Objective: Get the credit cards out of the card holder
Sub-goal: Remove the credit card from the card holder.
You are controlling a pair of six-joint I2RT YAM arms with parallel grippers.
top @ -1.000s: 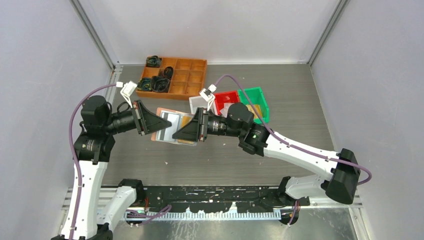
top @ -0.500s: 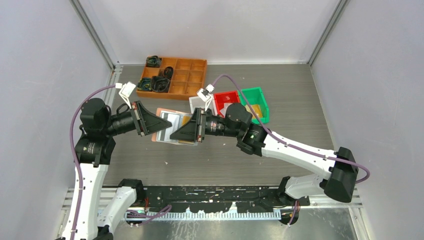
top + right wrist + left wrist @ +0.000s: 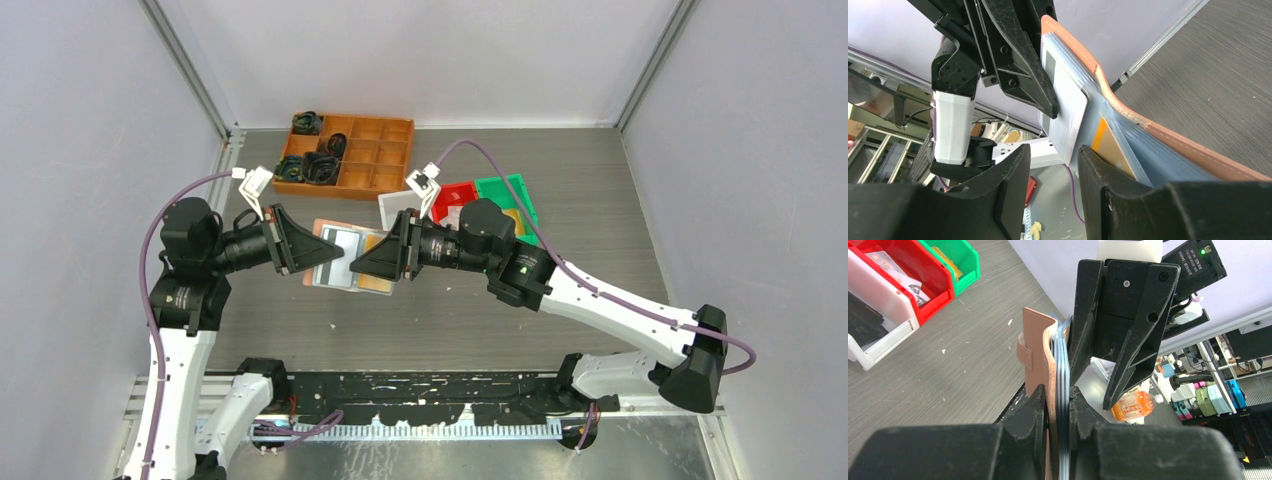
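1. The salmon-pink, leather-like folding card holder [image 3: 1040, 357] with clear bluish plastic sleeves is off the grey wood-grain table [image 3: 450, 320]. It hangs in the air between the two arms, over the middle-left of the table. It stands on edge in the left wrist view, with its snap tab on the pink outer cover.
2. A white plastic card [image 3: 1068, 97] with a dark stripe sits inside one clear sleeve. An orange plastic card [image 3: 1109, 145] sits in the sleeve beside it, with much of it showing. Both are in their sleeves.
3. The left gripper [image 3: 1058, 407] has its jaws closed tightly on the card holder. One finger presses the pink cover and the other presses the stack of sleeves.
4. The right gripper [image 3: 1054, 180] faces the left one almost tip to tip. Its jaws stand apart, with background visible between them, and they clamp nothing. The lower corner of the sleeve with the white plastic card lies just above that gap.
5. Just beyond the right gripper, three small plastic bins stand side by side and touching: a white bin [image 3: 398, 207], a red bin [image 3: 455, 192] and a green bin [image 3: 512, 192].
6. At the far edge of the table lies a large orange compartment tray [image 3: 385, 150]. Black lumpy items [image 3: 310, 168] are in its left compartments.
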